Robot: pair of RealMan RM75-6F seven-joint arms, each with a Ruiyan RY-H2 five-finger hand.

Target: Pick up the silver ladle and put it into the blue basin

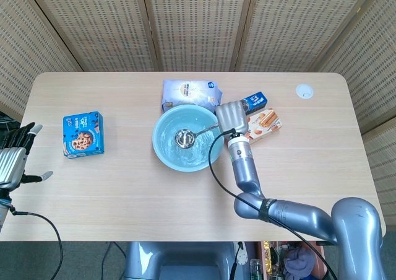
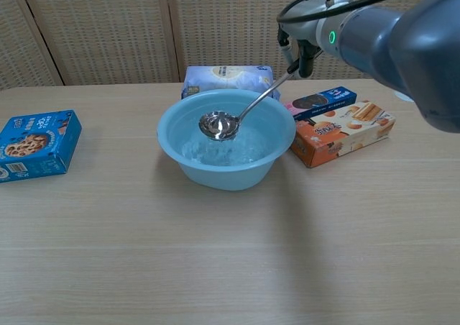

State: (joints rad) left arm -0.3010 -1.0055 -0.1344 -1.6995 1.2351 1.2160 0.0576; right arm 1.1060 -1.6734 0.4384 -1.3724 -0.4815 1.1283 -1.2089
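Observation:
The blue basin (image 1: 162, 153) (image 2: 215, 174) stands mid-table. The silver ladle (image 1: 184, 137) (image 2: 219, 126) hangs tilted over it, its bowl at about rim height inside the basin's outline and its handle rising to the right. My right hand (image 1: 232, 117) (image 2: 300, 52) grips the handle's top end, just past the basin's right rim and above the snack boxes. My left hand (image 1: 12, 159) hovers off the table's left edge with fingers spread and nothing in it; the chest view does not show it.
A white and blue bag (image 1: 190, 93) (image 2: 226, 77) lies right behind the basin. An orange biscuit box (image 1: 265, 124) (image 2: 341, 132) and a small blue pack (image 1: 255, 100) (image 2: 323, 98) sit to its right. A blue cookie box (image 1: 83, 134) (image 2: 32, 144) lies far left. A white disc (image 1: 304, 91) sits back right.

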